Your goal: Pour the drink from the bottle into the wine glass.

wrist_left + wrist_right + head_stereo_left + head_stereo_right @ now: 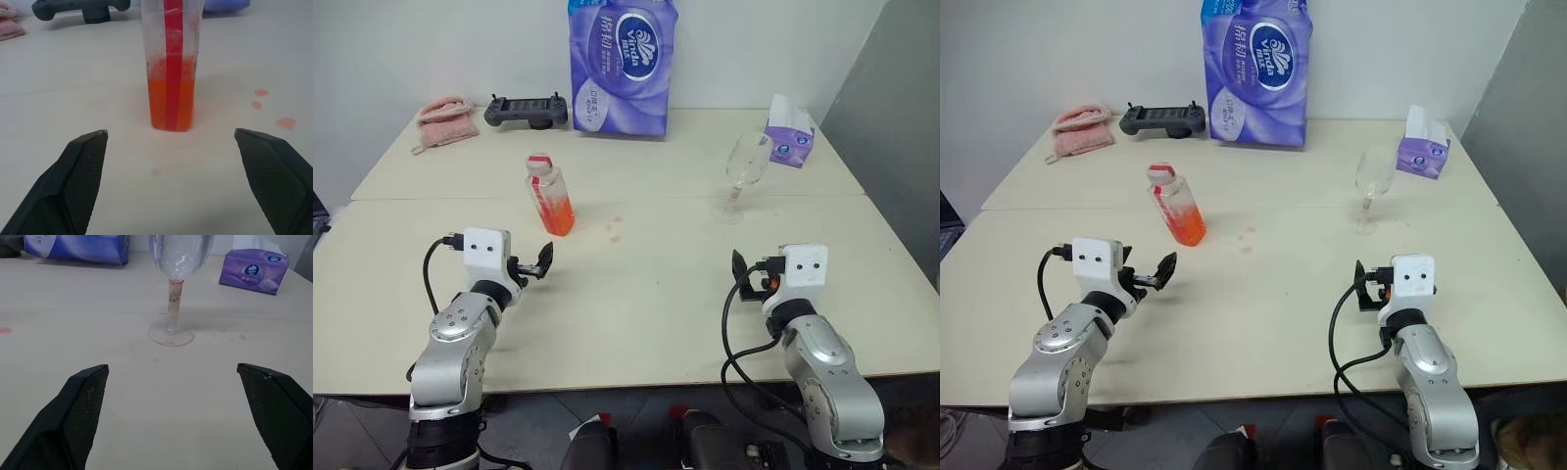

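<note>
Both end effectors, left (537, 266) and right (751, 277), gape empty, bottle (549, 196) and glass (744, 174) at twelve o'clock for grasping.

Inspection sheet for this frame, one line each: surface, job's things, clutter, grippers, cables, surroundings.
Surface: pale table, a seam running across it, small pink spots near the bottle.
Job's things: bottle upright, capped, orange-red drink in its lower part; wine glass upright, bowl looks empty, reddish specks on the stem.
Clutter: purple tissue pack, purple tissue box, black controller, pink cloth, all along the far edge.
Grippers: left gripper open, short of the bottle; right gripper open, short of the glass; both empty.
Cables: black cable at the left wrist, another looping at the right arm.
Surroundings: white wall behind.
</note>
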